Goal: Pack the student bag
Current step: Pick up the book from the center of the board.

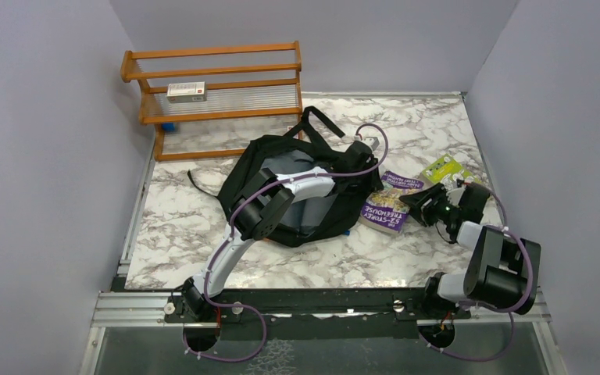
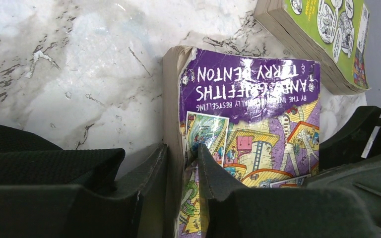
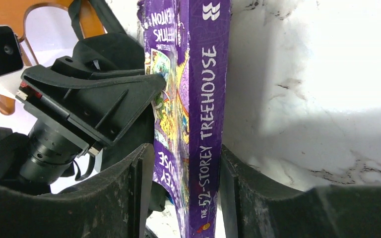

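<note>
At the worktop's (image 1: 187,211) centre slumps the student bag (image 1: 254,156), seemingly soft, floppy and best held by its opening rim, while at its 3 o'clock the left tool (image 2: 181,153) pinches a purple paperback (image 2: 248,99) that the right tool (image 3: 184,151) straddles, grip unclear.

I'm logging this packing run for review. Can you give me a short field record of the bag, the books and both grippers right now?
bag: black, open, mid-table
purple book: just right of the bag, held by the left gripper
left gripper: shut on the purple book's edge
right gripper: fingers apart astride its spine, grip unclear
green book: on the table, right of the purple book, not held
rack: wooden, far left, small box on it
packed: neither book in the bag yet
</note>
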`<state>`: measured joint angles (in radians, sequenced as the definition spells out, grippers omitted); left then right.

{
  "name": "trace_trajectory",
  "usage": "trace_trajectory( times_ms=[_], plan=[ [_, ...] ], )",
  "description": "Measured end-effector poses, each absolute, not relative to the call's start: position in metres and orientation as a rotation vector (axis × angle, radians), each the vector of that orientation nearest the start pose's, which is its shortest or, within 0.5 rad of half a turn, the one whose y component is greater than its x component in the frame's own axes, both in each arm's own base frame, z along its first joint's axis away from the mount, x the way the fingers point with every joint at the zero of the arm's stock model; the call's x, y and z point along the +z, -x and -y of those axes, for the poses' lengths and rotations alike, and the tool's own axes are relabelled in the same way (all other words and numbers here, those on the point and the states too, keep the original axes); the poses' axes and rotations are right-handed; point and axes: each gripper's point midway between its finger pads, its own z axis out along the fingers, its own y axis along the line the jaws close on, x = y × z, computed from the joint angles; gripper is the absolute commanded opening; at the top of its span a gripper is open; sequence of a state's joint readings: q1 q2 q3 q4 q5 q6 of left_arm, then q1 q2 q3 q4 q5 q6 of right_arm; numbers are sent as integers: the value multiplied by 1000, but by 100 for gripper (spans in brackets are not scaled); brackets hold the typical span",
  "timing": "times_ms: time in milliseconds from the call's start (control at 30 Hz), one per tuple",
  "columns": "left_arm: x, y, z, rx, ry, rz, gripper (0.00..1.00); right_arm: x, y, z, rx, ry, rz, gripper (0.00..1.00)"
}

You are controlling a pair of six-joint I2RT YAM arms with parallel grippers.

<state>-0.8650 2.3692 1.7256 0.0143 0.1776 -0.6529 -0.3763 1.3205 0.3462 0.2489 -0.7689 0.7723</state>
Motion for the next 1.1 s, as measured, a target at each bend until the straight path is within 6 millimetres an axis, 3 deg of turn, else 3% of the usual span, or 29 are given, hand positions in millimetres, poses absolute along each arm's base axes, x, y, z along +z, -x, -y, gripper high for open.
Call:
trace_trajectory(
  times_ms=[167, 433, 600, 700, 800, 867, 1000, 1100],
  plan=[
    [30, -358, 507, -996, -364, -2359, 0, 49, -294, -41, 1117, -900, -2096, 44],
    [35, -358, 507, -995, -387, -2338, 0, 49, -295, -42, 1120, -861, -2096, 12],
    [50, -349, 501, -970, -452, -2338, 39, 76, -293, -36, 968, -766, -2110, 1],
    [65, -341, 487, -925, -497, -2364, 55, 121, -310, -12, 779, -686, -2042, 0],
    [89, -340, 476, -907, -526, -2349, 62, 168, -324, 7, 647, -613, -1954, 0],
    [118, -343, 469, -918, -540, -2306, 65, 191, -328, 15, 588, -568, -1919, 1],
    [187, -353, 451, -968, -566, -2166, 71, 207, -329, 16, 549, -503, -1929, 0],
    [241, -359, 424, -979, -593, -2040, 73, 217, -332, 6, 574, -434, -1961, 1]
  ],
)
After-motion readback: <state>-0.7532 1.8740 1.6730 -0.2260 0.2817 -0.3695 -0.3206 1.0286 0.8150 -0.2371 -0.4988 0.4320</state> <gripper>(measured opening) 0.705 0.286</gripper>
